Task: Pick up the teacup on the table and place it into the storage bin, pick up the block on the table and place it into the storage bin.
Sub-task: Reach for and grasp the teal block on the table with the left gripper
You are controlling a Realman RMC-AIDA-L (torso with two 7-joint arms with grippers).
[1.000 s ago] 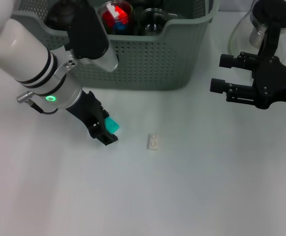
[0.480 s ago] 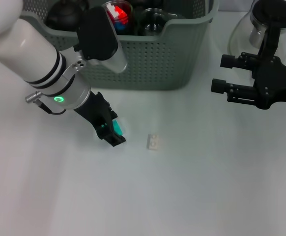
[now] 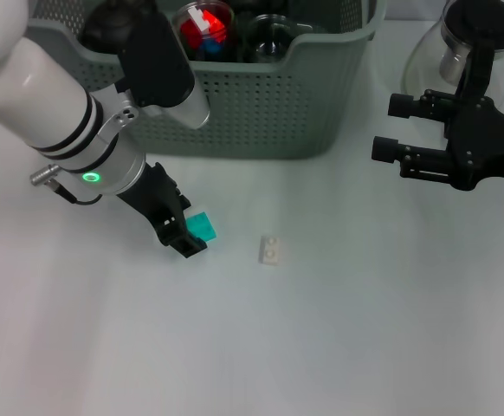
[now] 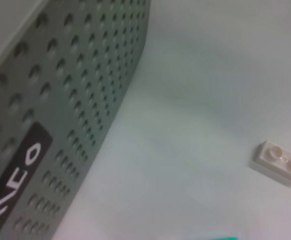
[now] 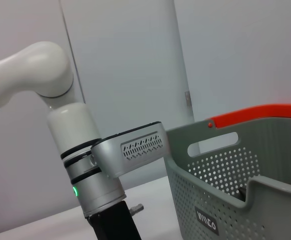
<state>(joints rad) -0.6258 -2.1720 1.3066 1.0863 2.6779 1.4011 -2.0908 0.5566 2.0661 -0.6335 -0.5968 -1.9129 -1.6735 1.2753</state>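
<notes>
Teal block [image 3: 203, 227] on the tabletop [image 3: 339, 329], in front of the bin [image 3: 261, 113] and touching the tip of the left claw [image 3: 184, 235], on the side toward a small white brick [image 3: 270, 250] lying just beside. The left claw is open, not clamped on the block, and the block is resting on the tabletop. Angled low and slantwise, probably to reach so flat a piece close to the surface. From the left wrist, only a teal sliver at the edge, plus the bin's perforated wall with its black label [image 4: 15, 185] and the brick. Inside the bin, glass cups [image 3: 274, 35] among other items, so the teacup part looks done and the block part underway. Short carry ahead: up over the near wall, then release. Right claw [image 3: 390, 128] spread apart and empty, parked well off by the glass teapot [image 3: 460, 43], presumably to leave the left arm room.
</notes>
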